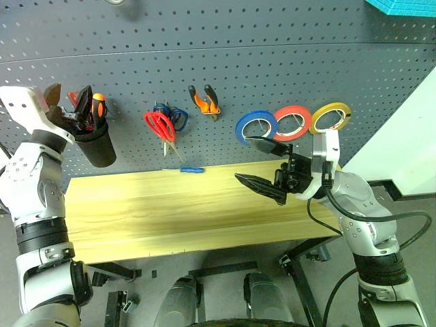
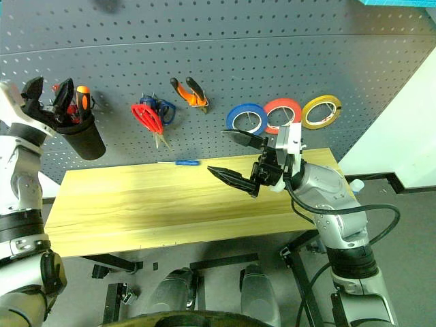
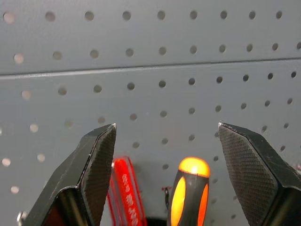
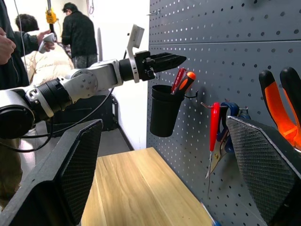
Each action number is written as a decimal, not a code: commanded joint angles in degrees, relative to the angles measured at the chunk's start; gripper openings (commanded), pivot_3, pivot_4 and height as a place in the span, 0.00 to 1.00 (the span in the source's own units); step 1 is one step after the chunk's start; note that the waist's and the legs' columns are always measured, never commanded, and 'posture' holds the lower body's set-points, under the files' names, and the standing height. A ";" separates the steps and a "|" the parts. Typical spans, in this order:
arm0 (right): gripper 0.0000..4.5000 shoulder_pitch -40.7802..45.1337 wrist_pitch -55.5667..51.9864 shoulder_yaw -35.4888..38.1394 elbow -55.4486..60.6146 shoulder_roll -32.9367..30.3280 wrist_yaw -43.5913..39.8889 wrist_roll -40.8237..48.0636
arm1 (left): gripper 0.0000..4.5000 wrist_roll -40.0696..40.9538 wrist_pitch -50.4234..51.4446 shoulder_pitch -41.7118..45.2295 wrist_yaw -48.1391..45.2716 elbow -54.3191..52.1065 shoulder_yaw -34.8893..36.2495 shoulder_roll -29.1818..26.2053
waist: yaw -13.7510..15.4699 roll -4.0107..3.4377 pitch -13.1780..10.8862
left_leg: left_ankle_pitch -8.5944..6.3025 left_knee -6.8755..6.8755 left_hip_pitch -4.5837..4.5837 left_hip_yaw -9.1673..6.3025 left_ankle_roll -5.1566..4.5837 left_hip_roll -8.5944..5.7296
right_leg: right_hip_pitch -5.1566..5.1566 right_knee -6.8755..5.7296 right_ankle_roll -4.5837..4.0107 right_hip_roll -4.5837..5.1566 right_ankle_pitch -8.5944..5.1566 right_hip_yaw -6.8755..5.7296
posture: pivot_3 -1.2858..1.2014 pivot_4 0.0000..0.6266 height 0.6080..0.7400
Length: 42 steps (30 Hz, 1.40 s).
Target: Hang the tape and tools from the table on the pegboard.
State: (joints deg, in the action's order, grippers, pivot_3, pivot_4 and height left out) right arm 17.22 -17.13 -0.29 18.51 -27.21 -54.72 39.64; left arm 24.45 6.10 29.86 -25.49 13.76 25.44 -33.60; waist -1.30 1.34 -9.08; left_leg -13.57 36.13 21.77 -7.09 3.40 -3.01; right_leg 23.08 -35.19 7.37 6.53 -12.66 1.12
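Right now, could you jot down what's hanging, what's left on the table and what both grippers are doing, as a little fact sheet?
pegboard: red scissors, pliers, blue tape hung, beside red and yellow rolls
black cup: two big screwdrivers inside
table: small blue screwdriver lying at the back edge
left gripper: open, empty, above the cup
right gripper: open, empty, over the table
left to hang: the blue screwdriver

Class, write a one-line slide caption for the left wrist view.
Open left gripper facing the pegboard, above red and orange-black screwdriver handles.
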 commanded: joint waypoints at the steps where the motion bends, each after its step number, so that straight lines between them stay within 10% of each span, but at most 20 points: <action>1: 0.98 0.28 0.13 0.63 2.63 0.13 0.18 0.50 | 0.80 1.32 0.64 0.18 -0.35 -2.64 0.79 -0.53 | 0.06 0.00 0.00 | 0.00 0.00 0.00 0.00 0.00 0.00 | 0.00 0.00 0.00 0.00 0.00 0.00 | 0.49 0.13 1.00; 22: 0.98 0.31 1.07 0.98 0.94 0.06 -1.16 -0.23 | 0.80 7.87 8.14 -9.14 -11.31 -18.79 -2.04 -3.50 | -0.06 -0.01 0.01 | 0.00 -0.03 -0.03 0.03 0.00 0.00 | 0.00 0.00 -0.01 0.00 0.00 0.04 | 0.49 0.11 1.00; 42: 0.98 -3.77 3.82 -2.18 -3.37 -1.63 1.90 -11.82 | 0.99 -13.62 16.51 -12.11 -8.27 -10.47 -26.72 -0.20 | 0.05 -0.08 0.36 | -0.01 -0.03 -0.30 0.13 -0.01 0.02 | -0.27 0.03 -0.01 -0.01 -0.01 0.10 | 0.48 0.08 1.00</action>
State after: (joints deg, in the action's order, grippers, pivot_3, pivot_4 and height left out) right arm 13.78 -14.89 -1.94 15.83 -28.29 -53.56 30.42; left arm 12.15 22.36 17.23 -35.02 3.14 -1.14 -34.04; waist -1.26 1.26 -8.72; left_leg -13.57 36.10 21.46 -6.96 3.39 -2.99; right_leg 22.80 -35.16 7.36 6.52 -12.67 1.22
